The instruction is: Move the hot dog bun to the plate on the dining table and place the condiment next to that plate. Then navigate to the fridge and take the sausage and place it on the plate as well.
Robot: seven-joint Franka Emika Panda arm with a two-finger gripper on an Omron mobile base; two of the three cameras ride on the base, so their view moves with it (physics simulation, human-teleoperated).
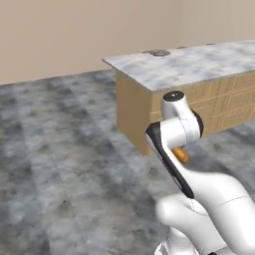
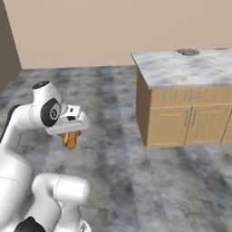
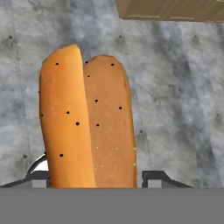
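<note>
The hot dog bun, orange-brown and split along its length, sits between my gripper's fingers, which are shut on it. From the base cameras the bun hangs under the hand, above the floor, with the gripper pointing down. Ahead stands the marble-topped dining table with a tan wood base. A small round grey disc with a lighter rim, apparently the plate, lies near its far edge. The condiment, fridge and sausage are out of view.
Grey mottled floor stretches between me and the table, with a beige wall behind. Wooden cabinet doors and drawers face me on the table's side. A dark wall edge shows at far left in the right base view.
</note>
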